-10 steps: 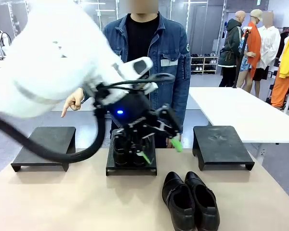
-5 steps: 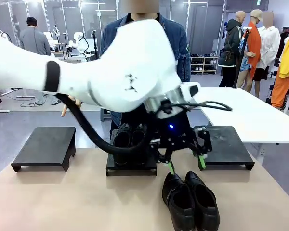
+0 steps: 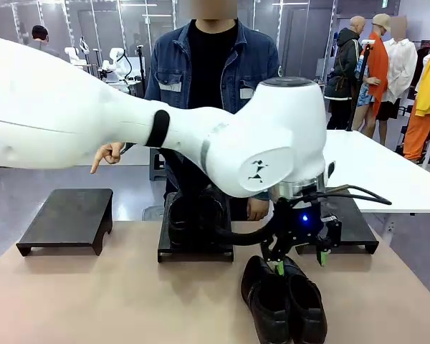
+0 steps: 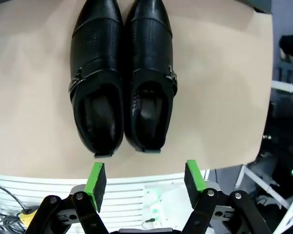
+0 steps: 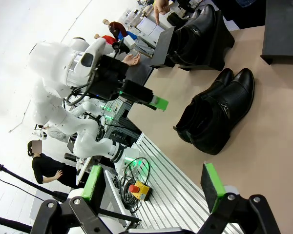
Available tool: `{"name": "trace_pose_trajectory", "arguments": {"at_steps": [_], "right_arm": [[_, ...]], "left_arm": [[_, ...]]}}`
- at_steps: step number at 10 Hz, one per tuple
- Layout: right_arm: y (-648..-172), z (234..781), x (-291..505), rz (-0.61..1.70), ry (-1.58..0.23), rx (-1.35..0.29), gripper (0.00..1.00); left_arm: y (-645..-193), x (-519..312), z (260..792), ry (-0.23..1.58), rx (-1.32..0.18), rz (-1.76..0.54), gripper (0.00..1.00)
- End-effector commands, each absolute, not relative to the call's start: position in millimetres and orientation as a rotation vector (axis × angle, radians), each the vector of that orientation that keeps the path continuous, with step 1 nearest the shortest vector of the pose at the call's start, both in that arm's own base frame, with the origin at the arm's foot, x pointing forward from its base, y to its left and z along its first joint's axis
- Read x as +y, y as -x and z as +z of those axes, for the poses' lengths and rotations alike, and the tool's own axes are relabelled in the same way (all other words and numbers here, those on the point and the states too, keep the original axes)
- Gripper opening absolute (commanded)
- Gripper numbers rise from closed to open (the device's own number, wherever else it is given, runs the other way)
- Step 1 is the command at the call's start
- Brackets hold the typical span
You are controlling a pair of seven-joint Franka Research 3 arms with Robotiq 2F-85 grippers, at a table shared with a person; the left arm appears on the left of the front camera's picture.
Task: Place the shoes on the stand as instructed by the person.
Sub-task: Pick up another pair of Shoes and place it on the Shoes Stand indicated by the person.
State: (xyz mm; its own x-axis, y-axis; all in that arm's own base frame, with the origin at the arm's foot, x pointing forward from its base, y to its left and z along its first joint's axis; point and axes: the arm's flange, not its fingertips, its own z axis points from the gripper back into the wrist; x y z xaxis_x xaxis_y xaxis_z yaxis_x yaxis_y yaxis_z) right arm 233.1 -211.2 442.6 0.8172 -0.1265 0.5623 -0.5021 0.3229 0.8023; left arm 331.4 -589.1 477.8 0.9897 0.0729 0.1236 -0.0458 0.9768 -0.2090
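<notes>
My left gripper (image 3: 300, 262): jaws wide, nothing held | loose shoes (image 3: 283, 304) on table (image 3: 93, 301) just below my fingertips | other pair (image 3: 195, 211) beyond me, already on middle stand (image 3: 193, 252) | roughly half done, I judge; left: grasp this pair, set it where person's hand (image 3: 107, 154) points

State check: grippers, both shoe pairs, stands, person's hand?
left gripper: open, over the near pair, not touching.
right gripper: open, empty.
near pair: side by side on the table, ungripped.
second pair: standing on middle stand.
left stand: bare.
right stand: bare where visible.
person's hand: index finger pointing down, on left stand's side.
</notes>
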Motion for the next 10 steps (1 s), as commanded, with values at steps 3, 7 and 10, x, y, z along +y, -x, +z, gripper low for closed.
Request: {"name": "trace_pose_trajectory", "arguments": {"at_steps": [3, 7, 10], "right_arm": [[-233.3, 443.3, -213.2, 0.276, -1.243, -0.626, 1.0], [-233.3, 443.3, -213.2, 0.276, -1.243, -0.626, 1.0], [-233.3, 443.3, -213.2, 0.276, -1.243, -0.626, 1.0]], "left_arm": [[-352.3, -618.4, 449.3, 0.104, -0.168, 0.14, 0.82], [-361.8, -612.8, 415.0, 0.077, -0.161, 0.201, 0.82], [-369.9, -605.3, 382.1, 0.092, -0.099, 0.204, 0.82]]}}
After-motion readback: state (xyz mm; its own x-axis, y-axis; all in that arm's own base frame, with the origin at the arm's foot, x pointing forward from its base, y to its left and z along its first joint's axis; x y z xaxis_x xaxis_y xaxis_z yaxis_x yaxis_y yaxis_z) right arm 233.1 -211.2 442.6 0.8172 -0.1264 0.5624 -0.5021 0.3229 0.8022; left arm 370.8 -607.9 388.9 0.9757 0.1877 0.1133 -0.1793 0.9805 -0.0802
